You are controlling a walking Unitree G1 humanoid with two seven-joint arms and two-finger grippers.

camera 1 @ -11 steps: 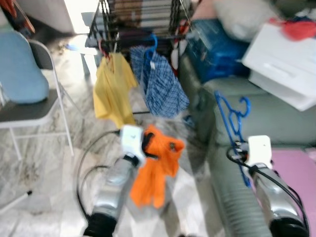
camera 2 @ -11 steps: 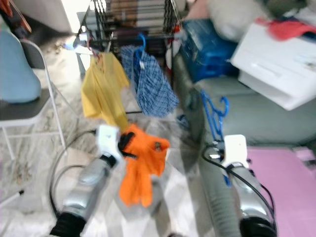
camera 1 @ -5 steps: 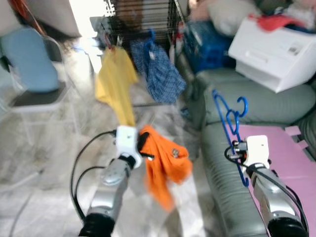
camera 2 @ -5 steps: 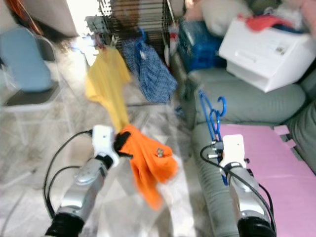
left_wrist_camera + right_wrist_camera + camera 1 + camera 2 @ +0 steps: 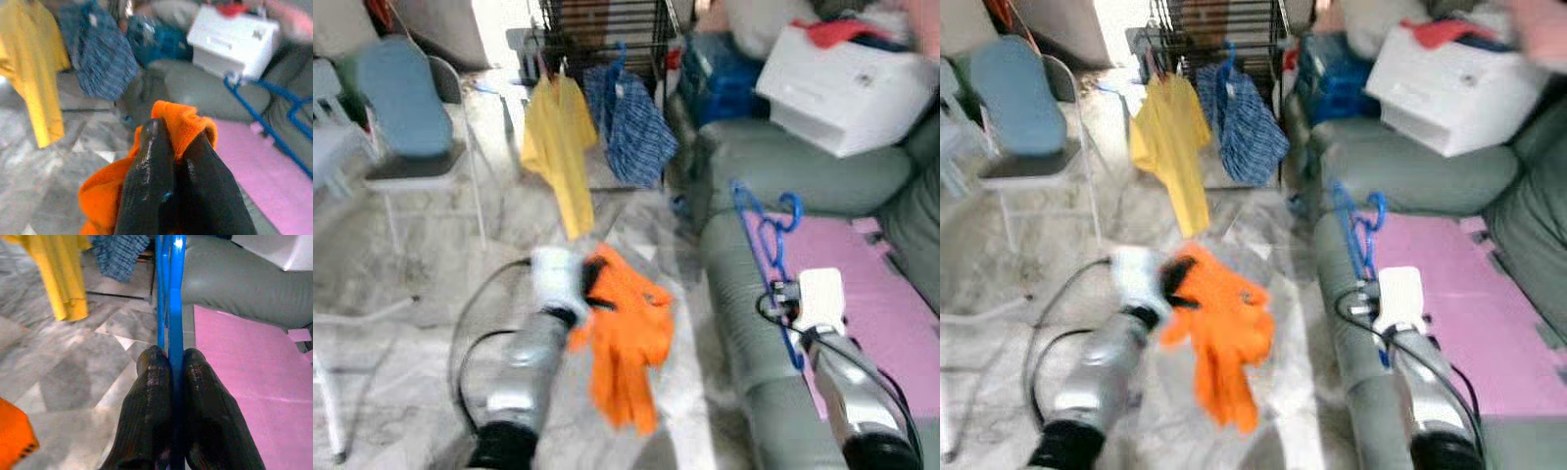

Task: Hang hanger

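My right gripper (image 5: 168, 362) is shut on a blue plastic hanger (image 5: 766, 235), held upright above the grey sofa's edge with its hook at the top. My left gripper (image 5: 173, 142) is shut on an orange garment (image 5: 625, 338) that hangs down over the marble floor. Ahead stands a black drying rack (image 5: 602, 34) with a yellow shirt (image 5: 558, 147) and a blue checked garment (image 5: 631, 127) hanging from it on hangers.
A grey sofa (image 5: 783, 176) with a pink mat (image 5: 862, 294) runs along the right, with a white box (image 5: 842, 83) and piled items at its far end. A folding chair (image 5: 406, 127) with a blue cushion stands at the left. Open marble floor lies between.
The camera has turned and the view has shifted, so the rack and sofa sit differently in frame. Both grippers keep their holds; the orange garment swings.
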